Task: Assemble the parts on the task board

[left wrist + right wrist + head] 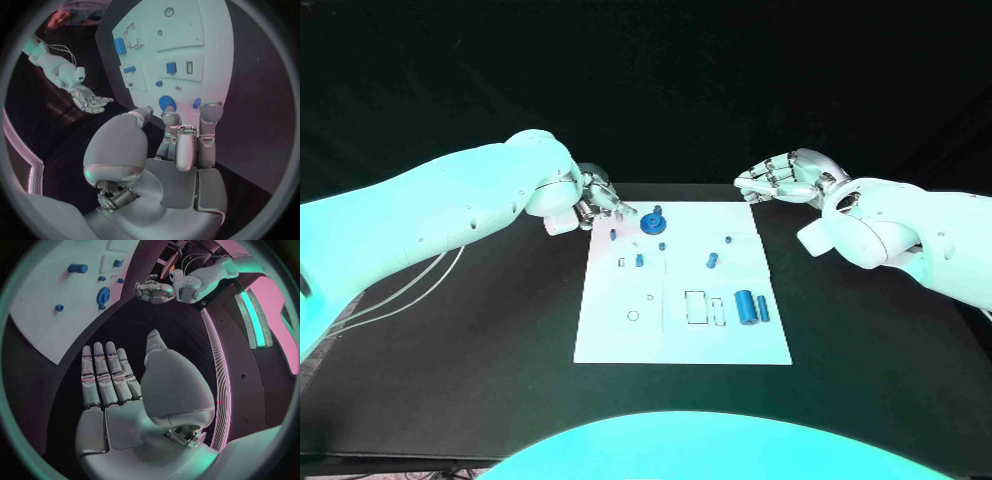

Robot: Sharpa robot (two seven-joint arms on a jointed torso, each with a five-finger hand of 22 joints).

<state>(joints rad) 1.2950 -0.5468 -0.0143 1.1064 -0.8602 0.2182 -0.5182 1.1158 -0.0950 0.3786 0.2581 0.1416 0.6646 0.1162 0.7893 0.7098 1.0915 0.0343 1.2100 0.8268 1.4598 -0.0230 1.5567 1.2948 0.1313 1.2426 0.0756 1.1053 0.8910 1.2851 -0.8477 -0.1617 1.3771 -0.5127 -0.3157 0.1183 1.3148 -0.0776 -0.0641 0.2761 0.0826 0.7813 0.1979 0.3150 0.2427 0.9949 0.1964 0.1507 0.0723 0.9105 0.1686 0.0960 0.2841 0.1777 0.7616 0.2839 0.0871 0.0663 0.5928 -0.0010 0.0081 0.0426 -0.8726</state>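
Note:
The white task board (pixel 678 330) lies in the middle of the black table. A round blue part (pixel 655 221) stands near its far edge, and small blue parts (pixel 713 261) lie scattered behind the middle. Two larger blue cylinders (pixel 753 308) lie side by side at the board's right. My left hand (pixel 599 200) hovers at the board's far left corner, fingers apart and holding nothing. In the left wrist view its fingertips (pixel 170 119) reach close to the round blue part (pixel 166 102). My right hand (pixel 783 178) hangs beyond the far right corner, its fingers (pixel 103 372) stretched out and holding nothing.
Bare black table (pixel 459 360) surrounds the board on all sides. Outlined slots (pixel 697 306) are marked on the board next to the cylinders. The right wrist view shows the left hand (pixel 155 291) across the board (pixel 44 315).

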